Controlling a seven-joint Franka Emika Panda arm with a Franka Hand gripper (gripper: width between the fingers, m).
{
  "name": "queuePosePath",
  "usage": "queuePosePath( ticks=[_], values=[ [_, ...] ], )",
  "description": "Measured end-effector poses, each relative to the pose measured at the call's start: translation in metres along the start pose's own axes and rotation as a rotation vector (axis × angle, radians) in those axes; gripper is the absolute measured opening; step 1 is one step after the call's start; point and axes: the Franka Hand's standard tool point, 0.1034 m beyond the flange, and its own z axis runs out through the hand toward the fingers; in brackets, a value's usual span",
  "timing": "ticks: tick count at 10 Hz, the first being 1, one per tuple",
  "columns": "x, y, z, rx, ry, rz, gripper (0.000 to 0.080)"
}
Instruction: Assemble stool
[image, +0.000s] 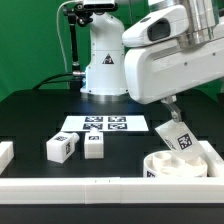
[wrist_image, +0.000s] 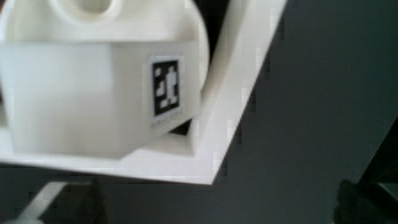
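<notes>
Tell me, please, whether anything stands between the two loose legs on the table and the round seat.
Nothing visible does. Bare table separates the nearer loose leg from the seat; the marker board lies off that path, and another leg is already at the seat.

The exterior view looked from a little above, across the table (image: 30, 115), at the arm (image: 170, 55). The wrist view sat very near a tagged leg (wrist_image: 89, 90). Both views showed that leg (image: 181, 138).
</notes>
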Motion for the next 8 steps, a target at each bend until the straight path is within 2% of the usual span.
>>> queuePosePath(
  ticks=[1, 3, 4, 5, 8],
  values=[
    [0.0, -0.004, 0.001, 0.003, -0.005, -0.016, 0.0649],
    [-0.002, 0.0, 0.002, 0.0, -0.008, -0.156, 0.0649],
    [-0.002, 0.003, 0.002, -0.012, -0.007, -0.291, 0.0649],
    [-0.003, 0.011, 0.004, -0.04, 0.019, -0.484, 0.0649],
    [-0.009, 0.031, 0.003, -0.076, 0.001, -0.836, 0.0649]
  ],
)
